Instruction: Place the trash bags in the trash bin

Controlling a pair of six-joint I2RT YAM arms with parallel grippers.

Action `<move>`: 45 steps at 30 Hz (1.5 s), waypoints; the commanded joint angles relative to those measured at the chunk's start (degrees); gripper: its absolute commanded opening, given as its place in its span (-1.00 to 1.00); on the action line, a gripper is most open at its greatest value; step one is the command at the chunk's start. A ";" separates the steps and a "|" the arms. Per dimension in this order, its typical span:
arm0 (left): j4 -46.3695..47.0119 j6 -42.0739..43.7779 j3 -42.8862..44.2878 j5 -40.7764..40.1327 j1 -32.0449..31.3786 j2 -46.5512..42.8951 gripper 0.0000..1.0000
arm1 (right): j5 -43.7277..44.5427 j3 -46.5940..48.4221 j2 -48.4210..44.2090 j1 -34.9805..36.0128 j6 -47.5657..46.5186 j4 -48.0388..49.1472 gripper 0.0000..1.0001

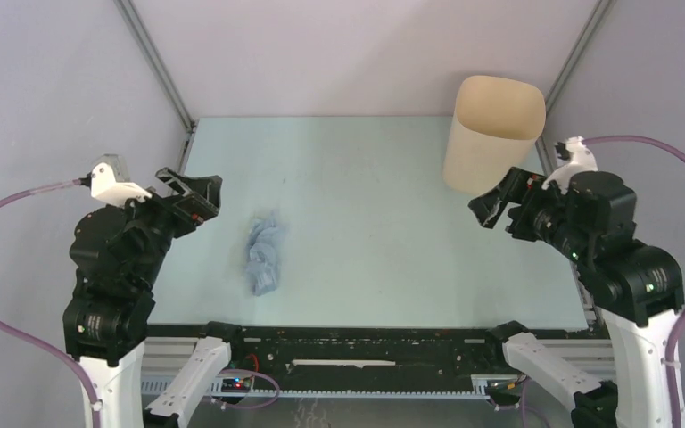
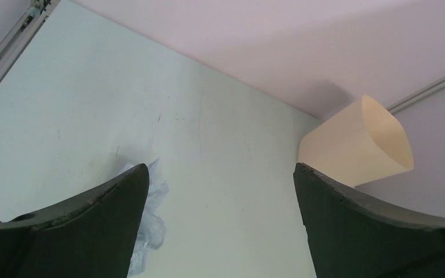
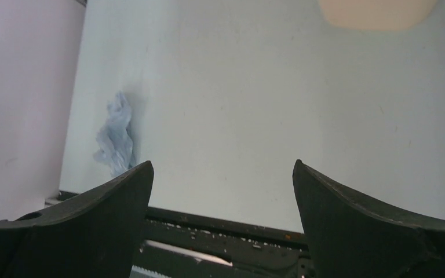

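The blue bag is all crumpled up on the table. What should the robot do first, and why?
Probably reach the left gripper down to the bag: it lies nearer that arm, both grippers are open and empty, and the bin stands far off by the right gripper.

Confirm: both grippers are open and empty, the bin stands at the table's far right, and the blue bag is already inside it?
One thing is wrong: the blue bag lies crumpled on the left side of the table, outside the bin, as the top view shows. The rest holds.
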 commanded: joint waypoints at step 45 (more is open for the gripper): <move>7.77 13.07 -8.50 -3.40 -13.90 12.96 1.00 | 10.56 44.27 67.45 -8.09 -20.78 10.13 0.73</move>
